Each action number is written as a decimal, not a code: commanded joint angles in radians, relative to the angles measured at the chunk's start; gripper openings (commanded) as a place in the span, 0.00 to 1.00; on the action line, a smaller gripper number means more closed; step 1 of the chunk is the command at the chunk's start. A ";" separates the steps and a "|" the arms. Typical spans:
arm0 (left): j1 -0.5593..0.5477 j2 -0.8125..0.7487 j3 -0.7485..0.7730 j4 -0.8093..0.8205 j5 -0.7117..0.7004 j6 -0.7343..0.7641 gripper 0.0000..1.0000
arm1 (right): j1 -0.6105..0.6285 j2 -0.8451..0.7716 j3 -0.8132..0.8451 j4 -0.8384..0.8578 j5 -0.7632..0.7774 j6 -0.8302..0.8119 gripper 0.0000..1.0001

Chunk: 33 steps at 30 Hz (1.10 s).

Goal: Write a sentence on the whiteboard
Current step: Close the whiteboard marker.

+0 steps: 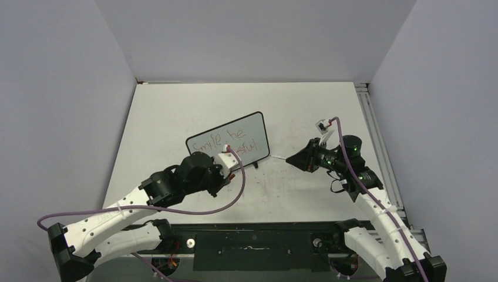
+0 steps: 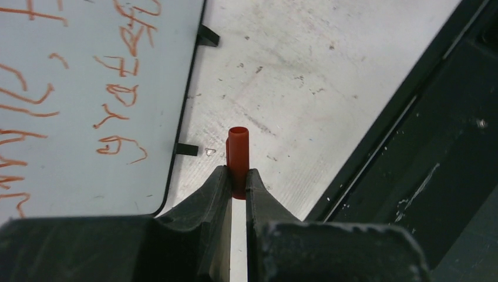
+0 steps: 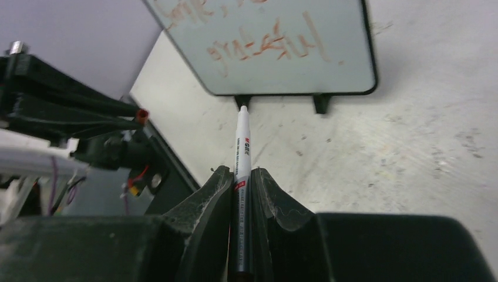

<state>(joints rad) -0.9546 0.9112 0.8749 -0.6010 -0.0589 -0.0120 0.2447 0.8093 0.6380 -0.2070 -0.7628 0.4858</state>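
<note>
Two red lines of the sentence [image 1: 226, 142] run along the whiteboard [image 1: 256, 124], whose long axis lies left-right, mid-tabletop [image 1: 305, 106]. Left gripper [image 2: 236, 176] clamps a red cap [image 2: 237, 154]; right gripper [image 3: 242, 176] clenches a white marker [image 3: 242, 141], tip toward the whiteboard's lower edge.

White-linked left arm [image 1: 111, 212] and right arm [image 1: 384, 226], black joints, purple cables [image 1: 242, 179] (tiny green lights).

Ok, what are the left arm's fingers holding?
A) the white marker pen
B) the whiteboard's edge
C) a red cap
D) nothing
C: the left fingers are shut on the red cap; the marker pen sits in the right fingers.
</note>
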 commanded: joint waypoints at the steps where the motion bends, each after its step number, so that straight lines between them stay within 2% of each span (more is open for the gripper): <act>1: -0.013 -0.058 -0.086 0.127 0.186 0.119 0.00 | 0.023 0.037 0.068 0.055 -0.331 -0.014 0.05; 5: -0.041 -0.062 -0.130 0.174 0.221 0.136 0.00 | 0.084 0.074 0.117 -0.077 -0.339 -0.093 0.05; 10: -0.067 -0.052 -0.166 0.216 0.249 0.150 0.00 | 0.191 0.108 0.123 -0.128 -0.295 -0.105 0.05; 33: -0.099 -0.041 -0.185 0.244 0.272 0.145 0.00 | 0.298 0.178 0.122 -0.116 -0.293 -0.116 0.05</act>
<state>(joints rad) -1.0466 0.8692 0.6899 -0.4068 0.1909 0.1181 0.5289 0.9920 0.7292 -0.3611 -1.0386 0.3840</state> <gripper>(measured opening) 0.065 0.152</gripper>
